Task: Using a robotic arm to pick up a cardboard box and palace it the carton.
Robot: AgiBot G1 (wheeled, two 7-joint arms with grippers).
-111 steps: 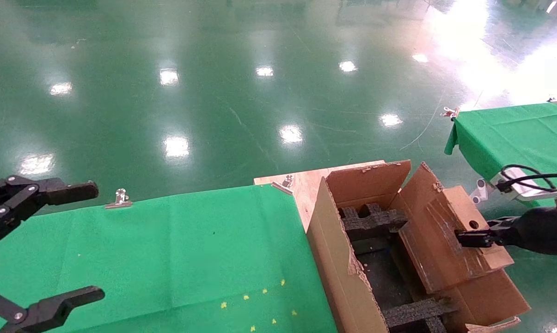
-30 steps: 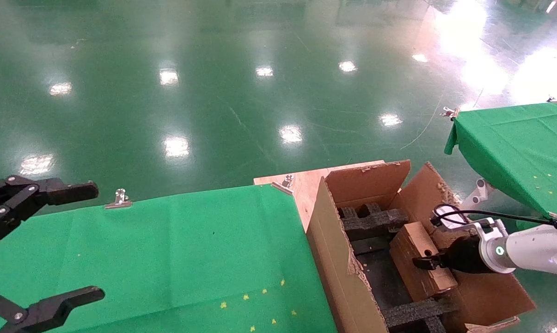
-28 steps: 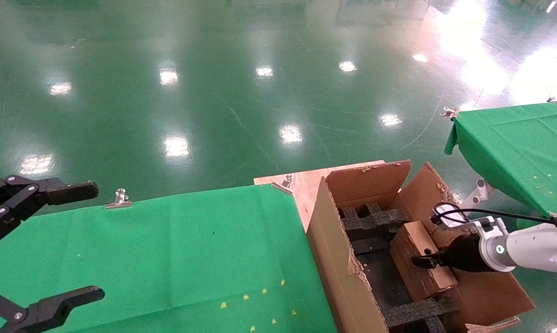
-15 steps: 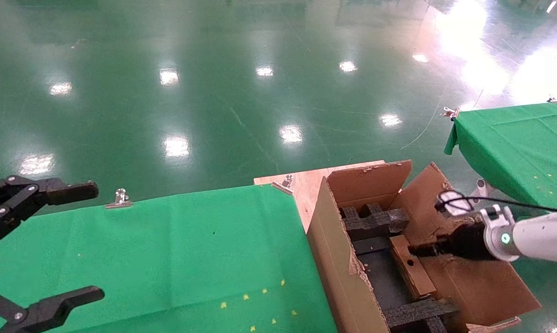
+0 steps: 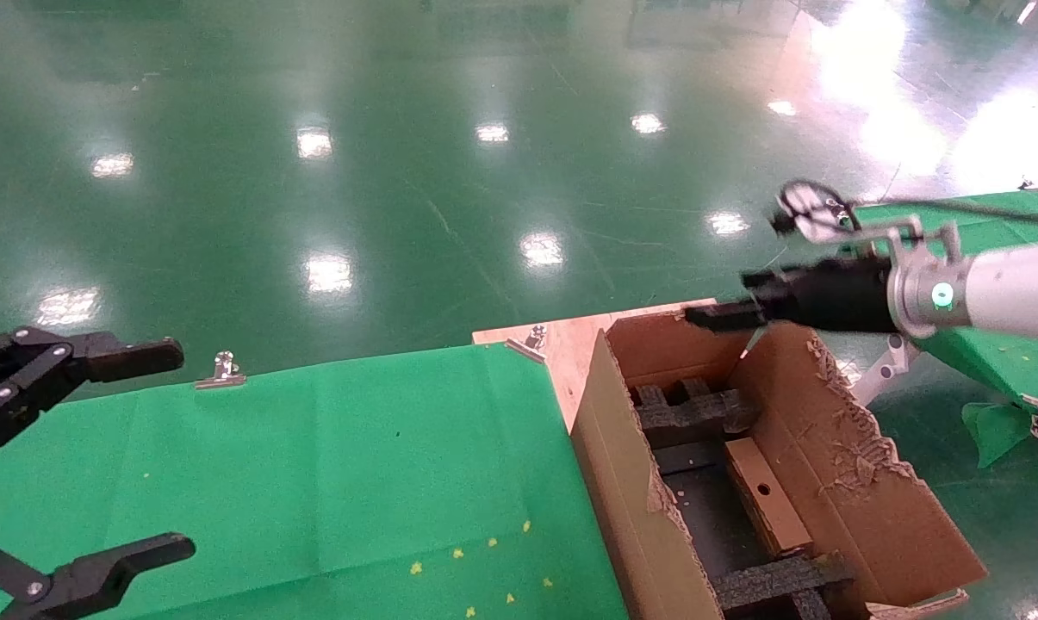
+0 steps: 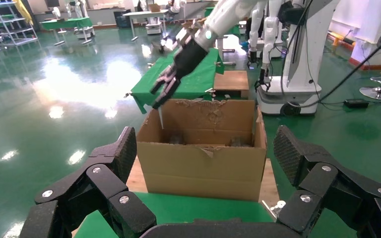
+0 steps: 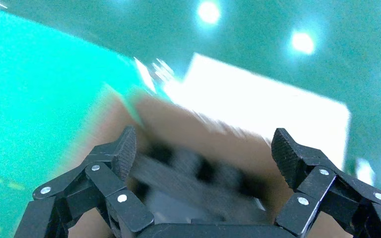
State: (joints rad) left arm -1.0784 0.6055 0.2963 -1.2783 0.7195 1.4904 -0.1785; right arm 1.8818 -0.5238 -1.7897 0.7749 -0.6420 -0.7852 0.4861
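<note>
- Your left gripper (image 5: 152, 448) is hanging at the far left of the head view, over the near left part of the green cloth (image 5: 338, 465); its fingers are standing wide apart with nothing between them, which the left wrist view (image 6: 206, 166) confirms.
- A silver clip (image 5: 222, 370) is pinning the far edge of that cloth, just beside the upper finger.
- A bare plywood corner (image 5: 570, 340) is showing between the cloth and the carton (image 5: 630, 508).
- The carton is sitting right of the cloth with its ragged flaps standing open; black foam inserts (image 5: 695, 412) are lying inside at the far end and the near end.
- The cardboard box (image 5: 764, 495) is resting inside the carton, along the right wall between the two foam inserts, its round hole facing up. Nothing is touching it.
- Your right gripper (image 5: 725, 314), on the white robotic arm (image 5: 1001, 288), is hovering above the carton's far right flap, well clear of the box. In the right wrist view (image 7: 203, 158) its fingers are spreading wide and gripping nothing.
- The arm's green ring light (image 5: 941, 295) is glowing, and a black cable (image 5: 941, 202) is trailing behind it.
- A second green-draped table (image 5: 1001, 362) is standing at the far right, partly behind the arm.
</note>
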